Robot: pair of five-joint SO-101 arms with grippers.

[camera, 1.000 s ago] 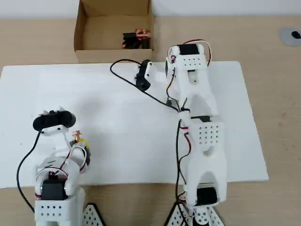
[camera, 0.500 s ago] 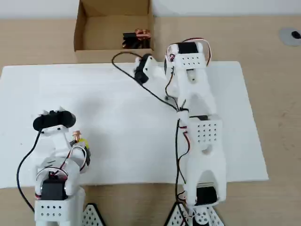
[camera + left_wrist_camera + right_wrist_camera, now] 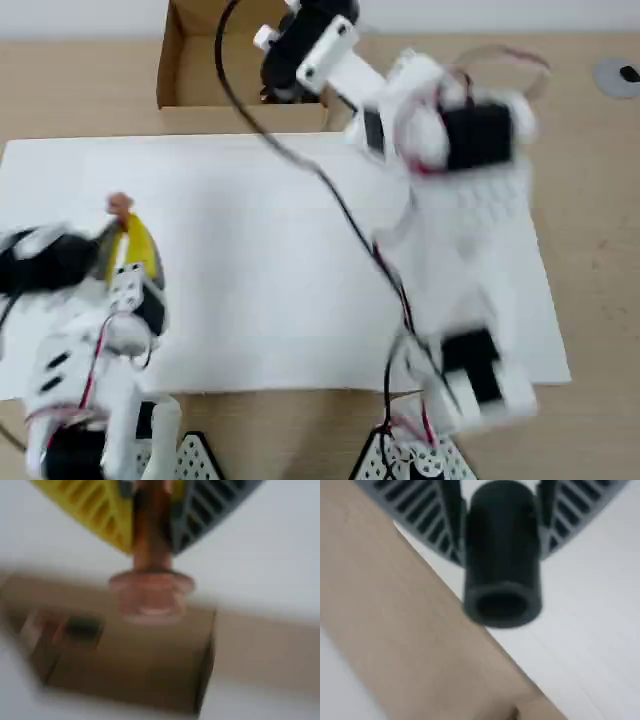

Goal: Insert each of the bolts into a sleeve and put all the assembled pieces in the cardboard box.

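The right arm (image 3: pixel 470 240) is built from white printed shells, with black servos (image 3: pixel 482 132) set into it. A black cable (image 3: pixel 330 190) is run along it, and thin red wires (image 3: pixel 428 108) are looped by the far servo. The left arm (image 3: pixel 125 290) is made of the same white shells, with a black motor (image 3: pixel 50 262) and a red lead (image 3: pixel 95 365). Black triangular bases (image 3: pixel 195 455) are seen at the near edge. The left gripper (image 3: pixel 150 550) is fitted with one yellow and one dark grey finger, both slotted; the right gripper (image 3: pixel 502 555) is given two grey slotted ones.

Coppery metal bolt (image 3: pixel 151 587); smooth matt black sleeve (image 3: pixel 502 555).
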